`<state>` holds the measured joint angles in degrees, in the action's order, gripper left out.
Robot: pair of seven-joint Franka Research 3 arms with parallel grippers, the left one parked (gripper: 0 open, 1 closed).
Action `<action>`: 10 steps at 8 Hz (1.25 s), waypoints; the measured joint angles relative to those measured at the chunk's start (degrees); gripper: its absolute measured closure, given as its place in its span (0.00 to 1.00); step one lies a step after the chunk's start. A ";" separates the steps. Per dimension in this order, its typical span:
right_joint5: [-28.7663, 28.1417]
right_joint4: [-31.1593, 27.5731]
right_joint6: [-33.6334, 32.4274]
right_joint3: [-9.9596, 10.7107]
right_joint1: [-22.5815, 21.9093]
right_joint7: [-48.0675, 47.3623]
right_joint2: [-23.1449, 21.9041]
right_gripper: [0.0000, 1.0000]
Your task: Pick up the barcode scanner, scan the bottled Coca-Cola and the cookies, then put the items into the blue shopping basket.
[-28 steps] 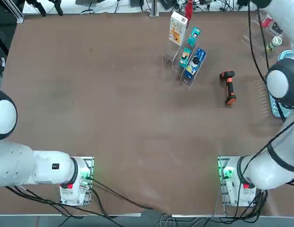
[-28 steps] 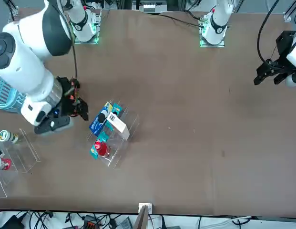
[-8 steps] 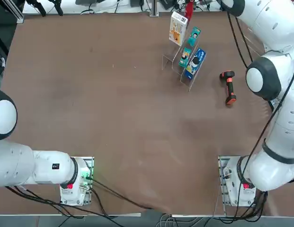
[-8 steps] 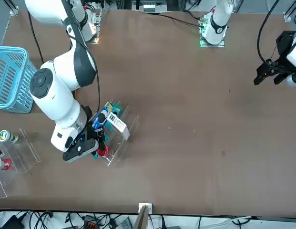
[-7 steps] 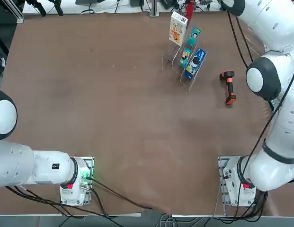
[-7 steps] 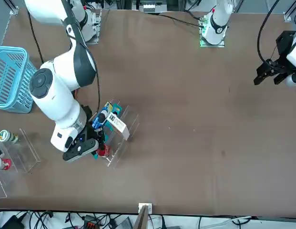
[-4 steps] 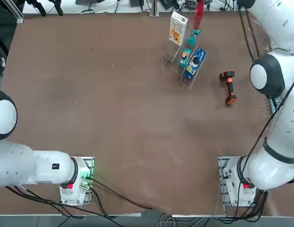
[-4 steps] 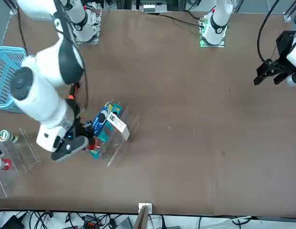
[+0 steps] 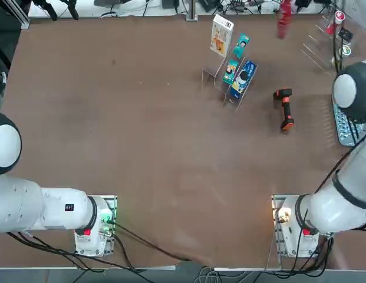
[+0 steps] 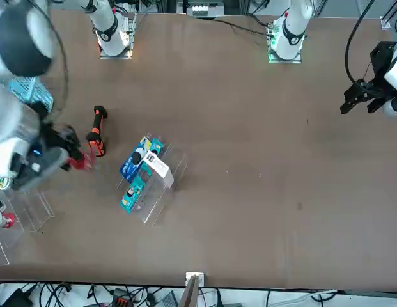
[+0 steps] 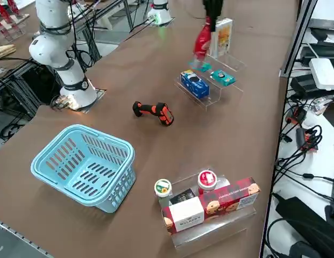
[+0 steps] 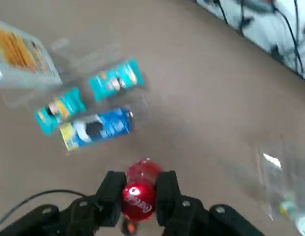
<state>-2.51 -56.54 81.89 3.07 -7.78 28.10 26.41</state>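
While I watch the wrist feed, here is the desk (image 9: 141,135) as I see it:
Right hand (image 12: 138,194): fingers (image 12: 111,191) pinched on the neck of the bottled Coca-Cola (image 12: 140,189), one each side, up in the air.
Bottled Coca-Cola: hanging cap-up above the bare desk beside the clear rack (image 11: 210,88), off the desk.
Barcode scanner (image 9: 284,108): I've got it lying flat on the desk, beside the rack.
Cookies (image 9: 221,34): standing upright at the rack's far end.
Blue shopping basket (image 11: 83,164): upright at my right edge, well apart from the hand.
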 joint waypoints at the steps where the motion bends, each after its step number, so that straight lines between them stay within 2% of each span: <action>1: -0.03 -4.26 -0.42 2.47 1.93 4.99 -3.55 0.63; 3: -0.04 -15.03 0.60 9.32 4.25 13.97 -10.80 0.63; 5: -0.04 -25.18 4.94 17.88 4.70 24.34 -16.20 0.63; 8: -0.49 -33.45 13.02 29.40 5.01 40.87 -17.43 0.63; 9: -1.34 -35.88 16.13 31.87 5.72 45.16 -17.42 0.63; 10: -3.37 -38.53 18.99 32.93 7.55 49.45 -17.39 0.63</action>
<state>-5.87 -95.07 100.88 36.01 -0.23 77.55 9.02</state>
